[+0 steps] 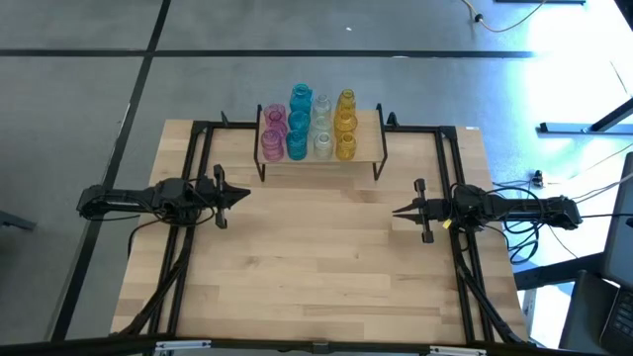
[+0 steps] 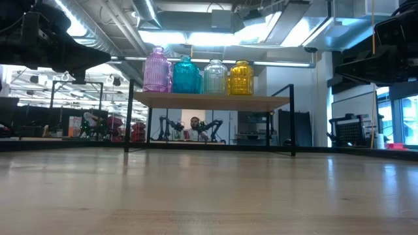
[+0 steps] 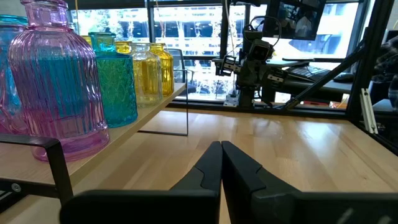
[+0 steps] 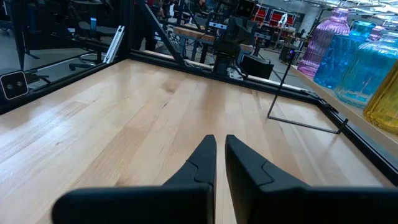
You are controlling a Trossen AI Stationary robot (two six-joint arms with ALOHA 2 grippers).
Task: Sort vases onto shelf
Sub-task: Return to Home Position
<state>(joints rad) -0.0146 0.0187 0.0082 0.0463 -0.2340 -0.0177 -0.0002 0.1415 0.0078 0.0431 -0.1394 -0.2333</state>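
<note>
Low view: front vases (image 2: 199,76) hide rows behind; person (image 2: 194,125) under shelf (image 2: 209,100) too small to tell.

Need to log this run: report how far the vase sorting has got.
Done: the vases stand on the shelf in colour rows: pink, teal, clear, amber. In hand: nothing; the left gripper and right gripper are shut, empty, apart from the shelf. Left: no vase shows on the table.

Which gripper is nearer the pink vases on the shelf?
Left. The left gripper sits just in front of the pink vases; the right gripper is across the table.
</note>
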